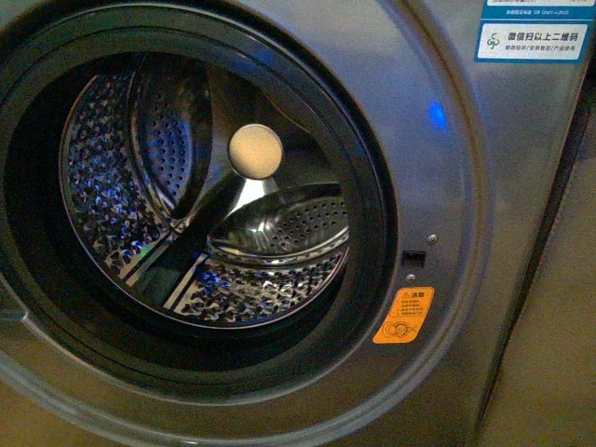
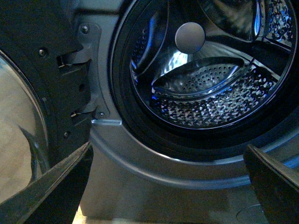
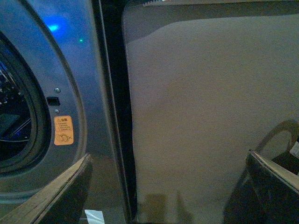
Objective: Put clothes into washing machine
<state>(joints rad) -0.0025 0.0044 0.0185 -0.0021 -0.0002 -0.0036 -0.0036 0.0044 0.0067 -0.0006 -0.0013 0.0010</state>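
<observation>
The silver-grey front-loading washing machine [image 1: 456, 214] stands open for loading, its perforated steel drum [image 1: 265, 284] bare. The clothes show in no view, perhaps below frame; left gripper [image 2: 168, 147] and right gripper [image 3: 169, 154] gape wide, empty.

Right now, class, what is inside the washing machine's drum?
Only the bare perforated drum, its raised paddles and a pale round cap at the back show; no clothes are visible. The black door seal hides the drum's lower front.

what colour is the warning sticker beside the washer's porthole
Orange, with dark print; the warning sticker on the washing machine shows best in the front view.
</observation>
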